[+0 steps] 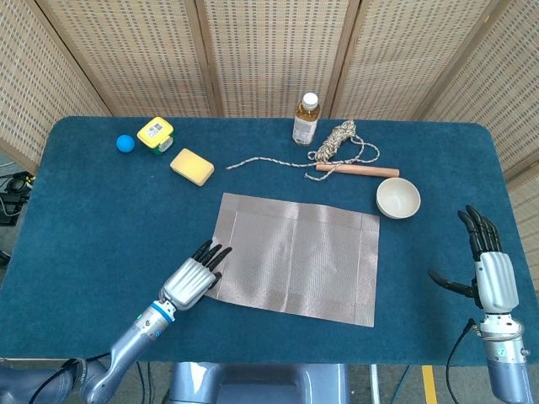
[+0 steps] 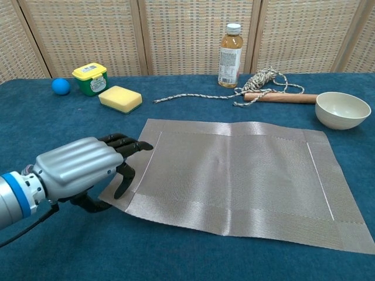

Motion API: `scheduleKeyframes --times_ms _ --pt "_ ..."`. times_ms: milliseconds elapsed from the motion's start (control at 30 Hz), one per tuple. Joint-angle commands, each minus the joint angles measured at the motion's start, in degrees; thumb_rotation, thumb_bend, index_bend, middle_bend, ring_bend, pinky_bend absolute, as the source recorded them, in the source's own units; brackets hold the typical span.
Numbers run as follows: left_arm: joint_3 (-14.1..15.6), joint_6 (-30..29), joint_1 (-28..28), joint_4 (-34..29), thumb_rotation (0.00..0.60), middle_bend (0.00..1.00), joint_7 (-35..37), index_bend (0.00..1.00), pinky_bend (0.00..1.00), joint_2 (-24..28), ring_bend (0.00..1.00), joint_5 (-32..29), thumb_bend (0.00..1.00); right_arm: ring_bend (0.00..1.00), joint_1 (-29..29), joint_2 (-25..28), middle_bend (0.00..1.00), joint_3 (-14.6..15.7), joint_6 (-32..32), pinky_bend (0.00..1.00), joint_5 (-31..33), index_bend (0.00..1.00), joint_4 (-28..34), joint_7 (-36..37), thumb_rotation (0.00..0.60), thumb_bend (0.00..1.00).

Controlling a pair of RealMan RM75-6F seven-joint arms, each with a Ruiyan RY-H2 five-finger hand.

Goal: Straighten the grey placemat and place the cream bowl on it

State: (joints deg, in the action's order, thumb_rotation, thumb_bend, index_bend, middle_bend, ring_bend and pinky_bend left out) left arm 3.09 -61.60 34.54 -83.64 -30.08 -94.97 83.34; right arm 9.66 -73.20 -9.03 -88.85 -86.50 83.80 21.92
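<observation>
Left robot hand (image 2: 82,170) pinches the flat, squared grey placemat's (image 2: 234,175) near-left corner.

The grey placemat (image 2: 234,175) is seen lying flat on the blue table (image 2: 58,246), its edges nearly square to the table front. Its near left corner is held by the left hand (image 2: 88,167), with dark fingers (image 2: 126,143) laid over the mat's edge. The cream bowl (image 2: 343,109) is set upright beyond the mat's far right corner, apart from it.
</observation>
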Motion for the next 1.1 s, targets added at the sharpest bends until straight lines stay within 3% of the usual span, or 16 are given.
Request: scheduleKeyframes --times_ms 33,367,1100 --pt "2.1 -0.9 -1.5 -2.8 0.600 0.00 -1.1 0.66 0.00 1.4 0.00 1.4 0.52 0.00 0.0 0.0 0.00 0.0 -0.1 0.00 -0.1 0.01 0.0 -0.1 0.600 0.26" --pt "6.5 -2.0 -4.5 -7.4 0.600 0.00 -2.4 0.65 0.00 2.7 0.00 4.5 0.52 0.00 0.0 -0.2 0.00 0.1 0.0 0.00 -0.3 0.01 0.2 -0.7 0.600 0.26" --pt "7.9 -1.4 -6.9 -9.4 0.600 0.00 -3.7 0.66 0.00 4.3 0.00 6.8 0.52 0.00 0.0 -0.4 0.00 0.6 -0.2 0.00 -1.2 0.01 0.6 -1.5 0.600 0.26"
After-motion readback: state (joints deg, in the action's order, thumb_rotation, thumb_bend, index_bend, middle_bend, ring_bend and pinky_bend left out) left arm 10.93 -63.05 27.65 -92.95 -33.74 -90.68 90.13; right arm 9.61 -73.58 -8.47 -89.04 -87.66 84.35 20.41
